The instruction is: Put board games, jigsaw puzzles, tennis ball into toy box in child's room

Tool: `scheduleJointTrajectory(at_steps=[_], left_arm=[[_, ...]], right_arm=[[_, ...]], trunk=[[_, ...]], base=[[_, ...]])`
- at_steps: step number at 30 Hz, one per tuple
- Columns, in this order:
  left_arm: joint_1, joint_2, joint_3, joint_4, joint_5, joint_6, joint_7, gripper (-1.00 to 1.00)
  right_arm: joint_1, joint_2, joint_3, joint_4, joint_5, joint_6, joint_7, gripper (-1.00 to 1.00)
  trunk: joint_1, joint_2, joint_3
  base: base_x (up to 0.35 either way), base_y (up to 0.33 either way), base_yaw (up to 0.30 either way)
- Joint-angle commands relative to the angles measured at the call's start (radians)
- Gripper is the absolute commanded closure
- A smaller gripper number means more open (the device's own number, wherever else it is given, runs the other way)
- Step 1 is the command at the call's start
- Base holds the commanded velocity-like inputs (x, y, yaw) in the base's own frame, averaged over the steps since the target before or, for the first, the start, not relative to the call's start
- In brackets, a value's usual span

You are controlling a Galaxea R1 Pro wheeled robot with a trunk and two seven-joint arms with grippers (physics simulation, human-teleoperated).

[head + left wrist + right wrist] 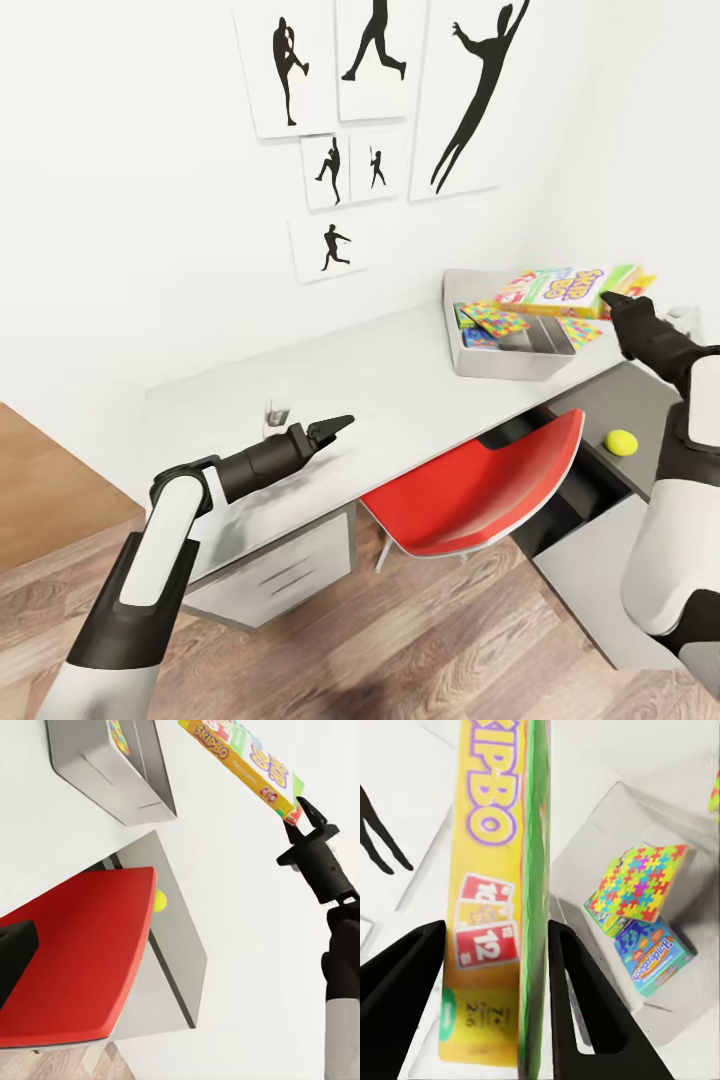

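My right gripper (612,299) is shut on the green and yellow Skip-Bo board game (565,289), held tilted above the far side of the light-grey toy box (505,366) on the table (400,370). The wrist view shows the game (499,907) on edge between the fingers (585,1005). Inside the toy box lie a jigsaw puzzle (637,881) and a teal-blue board game (656,952). A second puzzle (583,331) lies by the box's right side. The tennis ball (621,441) rests on a dark grey surface below the tabletop. My left gripper (338,427) hovers shut over the table's near part.
A red chair (480,490) is pushed under the table between my arms. A small clear object (278,410) stands on the table beside my left gripper. White drawers (280,575) sit under the table's left end. Silhouette pictures (380,60) hang on the wall behind.
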Motion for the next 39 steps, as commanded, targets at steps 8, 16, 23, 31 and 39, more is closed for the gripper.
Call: scheduleJointTrajectory(at_steps=[8, 16, 23, 31, 39], left_arm=[[-0.027, -0.011, -0.001, 0.001, -0.01, 0.006, 0.013, -1.0], [-0.048, -0.014, 0.001, 0.003, -0.007, 0.007, 0.11, -1.0], [-0.052, -0.015, 0.001, 0.002, 0.023, 0.008, 0.15, -1.0], [-0.048, -0.014, -0.001, 0.002, 0.033, 0.008, 0.161, -1.0], [-0.047, -0.015, -0.003, 0.002, 0.034, 0.007, 0.177, -1.0]], right_arm=[[-0.079, 0.002, 0.06, 0.109, -0.018, -0.109, -0.118, 1.0], [-0.102, -0.002, 0.072, 0.147, -0.022, -0.135, -0.141, 1.0], [-0.099, -0.003, 0.073, 0.154, -0.023, -0.158, -0.104, 1.0], [-0.094, -0.003, 0.073, 0.163, -0.027, -0.161, -0.052, 1.0], [-0.092, -0.004, 0.072, 0.166, -0.028, -0.16, -0.008, 1.0]], trunk=[[0.001, -0.002, -0.002], [0.001, -0.002, -0.002], [0.001, -0.002, -0.002], [0.001, -0.002, -0.002], [0.001, -0.002, -0.002]], base=[[0.0, 0.0, 0.005], [0.0, 0.0, 0.001], [0.0, 0.0, 0.0], [0.0, -0.001, 0.0], [0.082, -0.137, 0.0]])
